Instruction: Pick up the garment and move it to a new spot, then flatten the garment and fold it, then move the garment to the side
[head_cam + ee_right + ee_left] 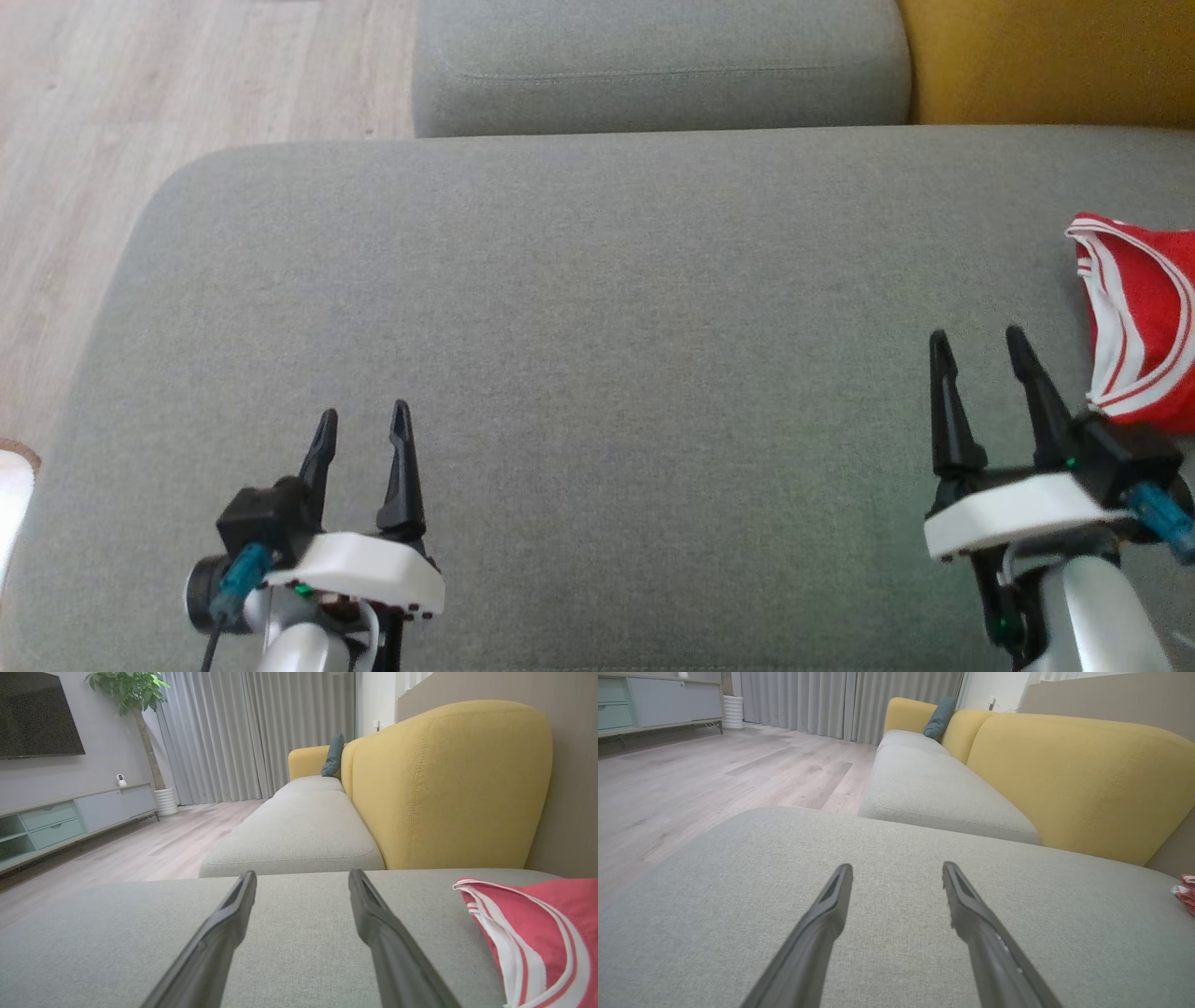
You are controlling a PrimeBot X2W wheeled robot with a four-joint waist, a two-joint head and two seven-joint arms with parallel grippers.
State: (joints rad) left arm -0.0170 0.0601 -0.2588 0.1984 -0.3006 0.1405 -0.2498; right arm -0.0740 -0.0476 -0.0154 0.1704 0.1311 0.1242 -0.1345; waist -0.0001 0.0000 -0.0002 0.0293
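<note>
Head view: the left gripper (364,409) and right gripper (976,332) hover over a gray sofa cushion (597,308), each with fingers spread apart and holding nothing. The red, white-striped garment (1144,317) lies on the cushion just beside the right gripper. Beyond stand a second seat cushion (653,65), a yellow backrest (1046,56) and wood floor (140,93). The right wrist view adds a television (37,714), a potted plant (131,690) and curtains (252,732).

garment (1144,308) | red, white stripes | folded | cushion's right edge
</note>
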